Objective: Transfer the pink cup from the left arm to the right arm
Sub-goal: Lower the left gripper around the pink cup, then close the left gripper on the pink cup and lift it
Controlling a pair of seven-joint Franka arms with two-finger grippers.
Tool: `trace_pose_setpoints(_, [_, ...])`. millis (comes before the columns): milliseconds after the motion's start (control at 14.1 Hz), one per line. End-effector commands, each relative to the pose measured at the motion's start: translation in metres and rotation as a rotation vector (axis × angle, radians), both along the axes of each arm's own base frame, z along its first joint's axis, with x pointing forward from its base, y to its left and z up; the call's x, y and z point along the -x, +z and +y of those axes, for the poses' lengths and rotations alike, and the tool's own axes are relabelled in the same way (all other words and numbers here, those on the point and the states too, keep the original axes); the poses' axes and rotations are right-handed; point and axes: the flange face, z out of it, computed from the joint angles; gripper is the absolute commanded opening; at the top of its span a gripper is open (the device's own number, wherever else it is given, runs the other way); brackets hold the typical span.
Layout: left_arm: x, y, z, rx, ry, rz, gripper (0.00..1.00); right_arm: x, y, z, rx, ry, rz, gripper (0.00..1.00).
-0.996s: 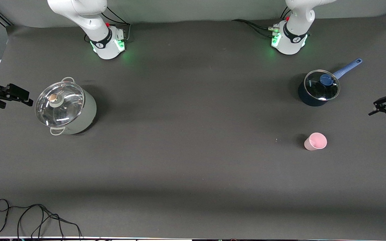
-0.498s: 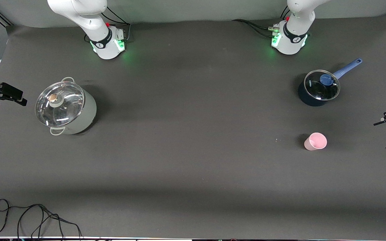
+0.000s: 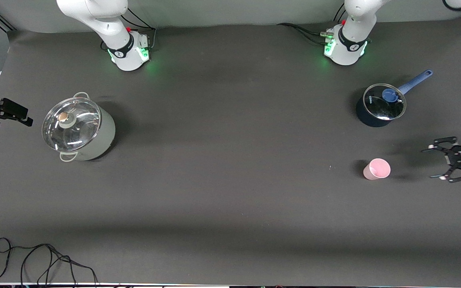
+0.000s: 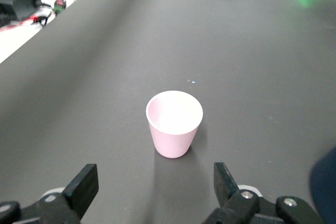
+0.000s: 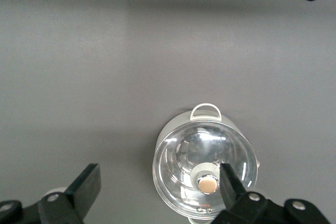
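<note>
Left wrist view shows the left gripper's [image 4: 155,190] fingers [image 4: 84,186] spread wide and empty, well above the mat and pointed at the cup [image 4: 174,123], which stands upright just clear of them. In the front view this gripper [image 3: 438,159] hangs near the edge at the left arm's end of the table [image 3: 230,200], the cup [image 3: 376,169] beside it. The saucepan [image 3: 379,106] sits farther from the camera, toward that end's corner. The right gripper [image 3: 25,116] waits over the right arm's edge, fingers [image 5: 86,182] spread, beside the lidded pot [image 3: 77,130]. A cable [image 3: 38,260] lies at the near corner.
</note>
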Motion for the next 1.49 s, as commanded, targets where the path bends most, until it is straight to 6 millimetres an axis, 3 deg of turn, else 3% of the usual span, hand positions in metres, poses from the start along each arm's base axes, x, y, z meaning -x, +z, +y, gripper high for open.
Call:
trace_pose_setpoints(0, [0.003, -0.042, -0.001, 0.119, -0.02, -0.08, 0.98, 0.004, 0.007, 0.002, 0.01, 0.024, 0.003, 1.0])
trace_pose_setpoints(213, [0.015, -0.091, 0.0, 0.19, 0.002, -0.108, 0.99, 0.004, 0.011, 0.002, 0.011, 0.025, -0.004, 1.0])
trace_pose_setpoints(498, [0.025, -0.145, -0.032, 0.36, 0.018, -0.09, 0.99, 0.003, 0.011, 0.004, 0.013, 0.028, -0.006, 1.0])
trace_pose_setpoints(1423, [0.002, -0.181, -0.129, 0.542, -0.003, -0.119, 0.99, 0.002, 0.012, 0.004, 0.012, 0.027, -0.009, 1.0])
